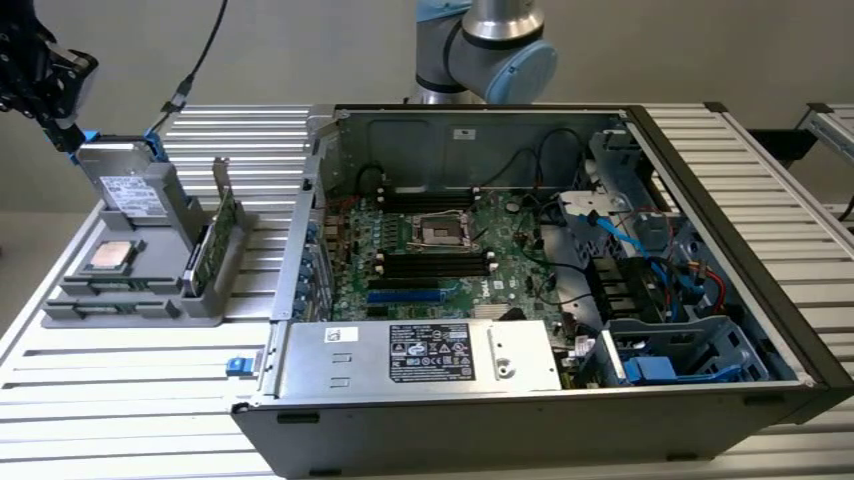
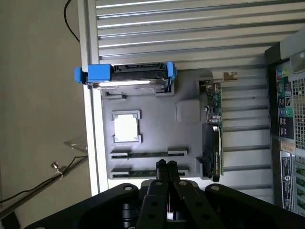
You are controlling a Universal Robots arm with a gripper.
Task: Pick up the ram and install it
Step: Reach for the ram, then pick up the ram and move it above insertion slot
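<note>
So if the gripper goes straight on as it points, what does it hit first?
Probably the ram stick in the grey tray, just ahead of the shut gripper; depth is unclear, so it could land on the tray beside it.

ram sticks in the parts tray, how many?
2. First ram stick sits in the grey tray slot beside the processor chip; second ram stick in the next slot outward.

- An open computer case (image 1: pixel 534 430) lies on a slatted metal table (image 1: pixel 120 400), with its motherboard (image 1: pixel 454 250) exposed.
- A labelled power supply (image 1: pixel 414 350) sits at the case's near edge.
- A grey tray (image 1: pixel 167 250) beside the case holds a square silver processor (image 1: pixel 111 256), a drive box (image 1: pixel 134 190) with blue clips, and an upright expansion card (image 1: pixel 220 235).
</note>
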